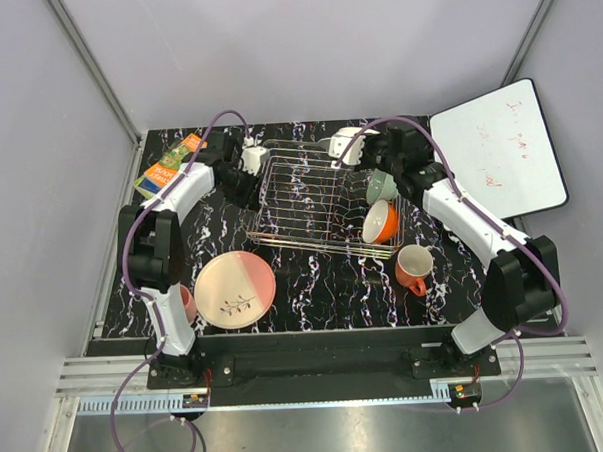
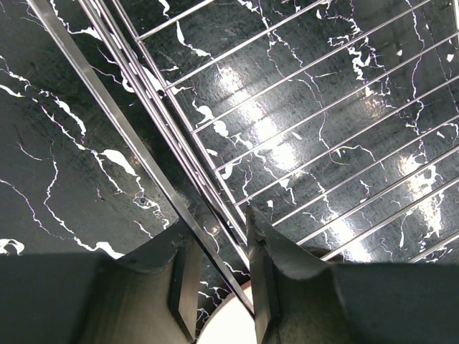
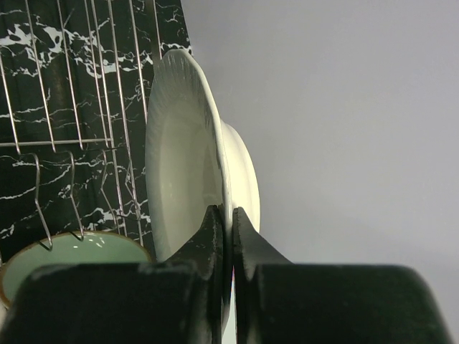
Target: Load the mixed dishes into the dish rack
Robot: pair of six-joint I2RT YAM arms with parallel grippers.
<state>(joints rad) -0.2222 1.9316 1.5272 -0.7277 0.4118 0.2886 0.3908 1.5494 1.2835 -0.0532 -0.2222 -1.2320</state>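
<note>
- My right claw (image 3: 228, 213) clamps tight on the rim of the white fluted ceramic plate (image 3: 179, 165), which stands on edge beside the silvery wire dish rack's (image 1: 310, 201) far side.
- My left claw (image 2: 219, 233), narrowly parted, straddles that rack's rim wire.

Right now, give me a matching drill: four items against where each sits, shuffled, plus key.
1 white plate
2 pink plate
3 green bowl
4 snack packet

A far left corner of table
B rim pinched in right jaws
C right end of rack
D flat on table, near side of rack

Pairs: 1-B, 2-D, 3-C, 4-A
</note>
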